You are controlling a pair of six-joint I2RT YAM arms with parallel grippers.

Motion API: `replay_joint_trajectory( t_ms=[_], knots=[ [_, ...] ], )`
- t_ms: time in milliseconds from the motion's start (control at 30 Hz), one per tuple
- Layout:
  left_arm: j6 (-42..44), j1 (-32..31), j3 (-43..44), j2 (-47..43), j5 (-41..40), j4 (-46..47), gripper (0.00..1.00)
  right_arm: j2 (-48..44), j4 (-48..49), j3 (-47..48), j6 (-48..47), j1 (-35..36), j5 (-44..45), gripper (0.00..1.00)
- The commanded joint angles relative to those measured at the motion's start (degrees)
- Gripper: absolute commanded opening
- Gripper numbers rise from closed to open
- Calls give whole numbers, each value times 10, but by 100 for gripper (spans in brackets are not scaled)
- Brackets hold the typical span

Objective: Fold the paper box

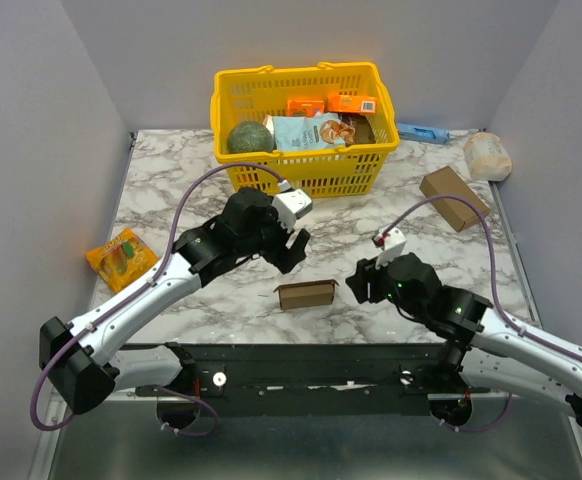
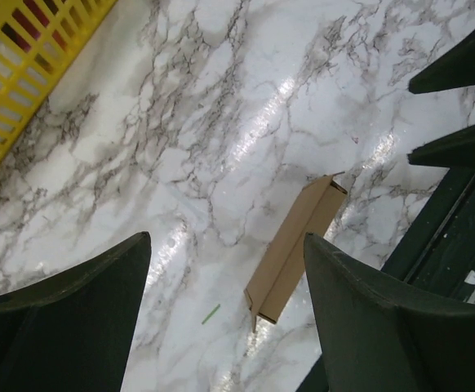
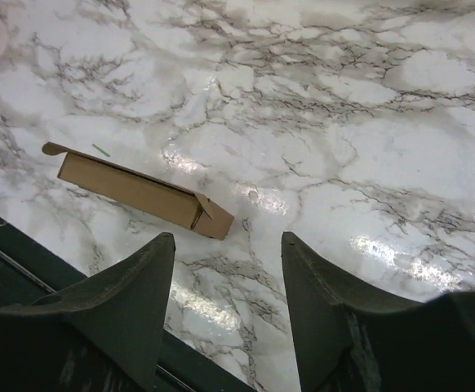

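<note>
Marble table (image 1: 171, 180) bears the paper box (image 1: 306, 294); only overhead shows the carton (image 1: 455, 197).

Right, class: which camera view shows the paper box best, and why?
The right wrist view. The paper box lies whole and unobstructed there, with its long side and open end flap clear. The left wrist view also shows it whole, but slanted and from a steeper angle. The top view shows it only small, so the flaps are hard to make out.

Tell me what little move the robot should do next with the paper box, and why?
Probably lower the right gripper onto the end of the paper box nearest it. The box lies free on the table, untouched by it or the open left gripper, and a loose flap shows at that end.
</note>
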Motion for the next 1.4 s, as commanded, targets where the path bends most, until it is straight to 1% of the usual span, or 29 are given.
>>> replay_joint_trajectory(
  t_ms=[0,100,233,300,367,533,567,867,1033,1133,1167,1200,1300,1367],
  knots=[
    [-98,-1,-62,-44,-48,-38,81,88,-1,36,-71,-11,-80,58],
    [-117,-2,-89,-68,-43,-73,77,117,10,46,-106,-10,-112,54],
    [-132,-6,-105,-86,-36,-100,75,144,19,63,-131,-11,-128,51],
    [-131,-6,-106,-83,-40,-117,72,158,24,70,-139,-11,-131,50],
    [-131,-7,-105,-70,-46,-124,68,184,29,80,-147,-10,-135,47],
    [-119,-12,-103,-40,-50,-118,54,223,30,101,-153,-11,-129,42],
    [-118,-13,-101,-33,-53,-117,53,225,31,102,-155,-11,-127,41],
    [-113,-40,-93,5,-62,-128,52,235,18,100,-162,-11,-107,41],
    [-113,-42,-95,4,-71,-128,52,246,16,97,-163,-11,-106,40],
    [-113,-42,-93,6,-73,-129,51,251,16,99,-164,-11,-105,38],
    [-113,-42,-93,6,-72,-128,50,253,15,99,-164,-11,-106,38],
    [-113,-42,-93,7,-72,-127,46,255,16,100,-164,-11,-105,38],
    [-114,-43,-93,11,-71,-129,44,259,18,100,-167,-11,-101,34],
    [-115,-43,-93,12,-72,-129,41,259,19,99,-167,-11,-102,33]
  ],
)
